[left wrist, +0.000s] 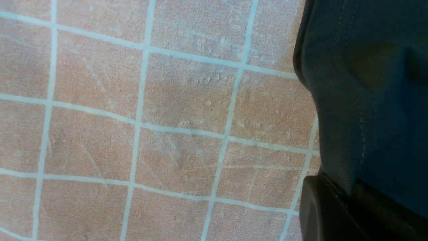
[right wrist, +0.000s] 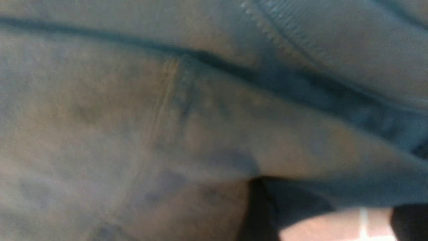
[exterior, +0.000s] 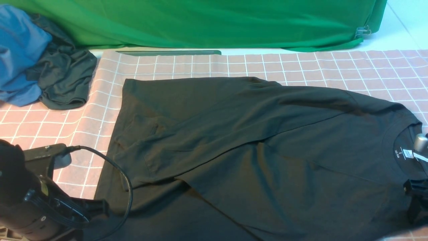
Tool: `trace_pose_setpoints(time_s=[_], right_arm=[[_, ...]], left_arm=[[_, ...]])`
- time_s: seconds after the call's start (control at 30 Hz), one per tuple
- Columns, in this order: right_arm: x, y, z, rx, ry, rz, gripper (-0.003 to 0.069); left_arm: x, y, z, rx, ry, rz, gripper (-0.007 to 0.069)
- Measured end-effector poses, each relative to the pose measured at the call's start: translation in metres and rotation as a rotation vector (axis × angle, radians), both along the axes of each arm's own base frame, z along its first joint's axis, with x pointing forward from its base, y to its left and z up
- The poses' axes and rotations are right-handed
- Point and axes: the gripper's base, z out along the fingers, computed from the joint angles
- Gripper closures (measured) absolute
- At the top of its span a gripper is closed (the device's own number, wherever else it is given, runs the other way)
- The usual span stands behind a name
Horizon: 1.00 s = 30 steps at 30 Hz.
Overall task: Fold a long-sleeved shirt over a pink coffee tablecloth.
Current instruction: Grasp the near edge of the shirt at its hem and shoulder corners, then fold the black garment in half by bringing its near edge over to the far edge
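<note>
Clamping my left gripper (left wrist: 351,201) on the long-sleeved shirt (exterior: 254,147) hem (left wrist: 334,100) as anchor, I had my right gripper (right wrist: 334,221) open beside the collar (exterior: 406,140).

The left gripper (exterior: 98,207) is pinching the bottom edge of the long-sleeved shirt (exterior: 254,150), jaws tight. The right gripper (right wrist: 331,221) is sitting by its collar, jaws apart.

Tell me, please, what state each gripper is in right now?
Left gripper: closed, apparently pinching the shirt at its hem.
Right gripper: open, jaws apart by the collar, gripping nothing.
</note>
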Motion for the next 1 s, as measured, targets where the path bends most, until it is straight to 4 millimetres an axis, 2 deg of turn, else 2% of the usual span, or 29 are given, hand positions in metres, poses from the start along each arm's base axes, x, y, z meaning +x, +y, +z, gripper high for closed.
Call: trace_pose_setpoints(time_s=[0.03,0.07,0.1,0.17,0.23,0.3,0.43,0.7,0.87,1.0], right_arm=[[0.0,-0.001,0.0,-0.006,0.0,0.023,0.0227],[0.0,-0.001,0.0,-0.007,0.0,0.026,0.0239],[0.0,0.0,0.0,-0.005,-0.002,0.034,0.0364],[0.0,0.001,0.002,0.004,-0.013,0.035,0.0529],[-0.001,0.001,0.006,0.003,-0.03,0.036,0.0586],[-0.002,0.001,0.012,-0.001,-0.052,0.036,0.0592],[0.003,0.001,0.032,-0.012,-0.115,0.038,0.0592],[0.026,-0.003,0.067,-0.016,-0.182,0.045,0.0592],[0.051,-0.008,0.082,-0.013,-0.195,0.052,0.0592],[0.072,-0.011,0.088,-0.01,-0.202,0.055,0.0592]], left_arm=[[0.0,0.0,0.0,-0.005,-0.003,0.002,0.0594],[0.0,-0.001,0.0,-0.006,-0.004,0.002,0.0594],[0.001,-0.002,0.0,-0.021,-0.008,0.012,0.0594],[0.001,-0.004,0.001,-0.054,-0.007,0.035,0.0594],[0.003,-0.007,0.005,-0.082,-0.012,0.05,0.0594],[0.006,-0.009,0.009,-0.104,-0.024,0.065,0.0594],[0.019,-0.013,0.032,-0.149,-0.098,0.109,0.0594],[0.043,-0.018,0.067,-0.198,-0.214,0.15,0.0594],[0.071,-0.023,0.072,-0.197,-0.217,0.158,0.0594],[0.097,-0.015,0.074,-0.197,-0.221,0.207,0.0594]])
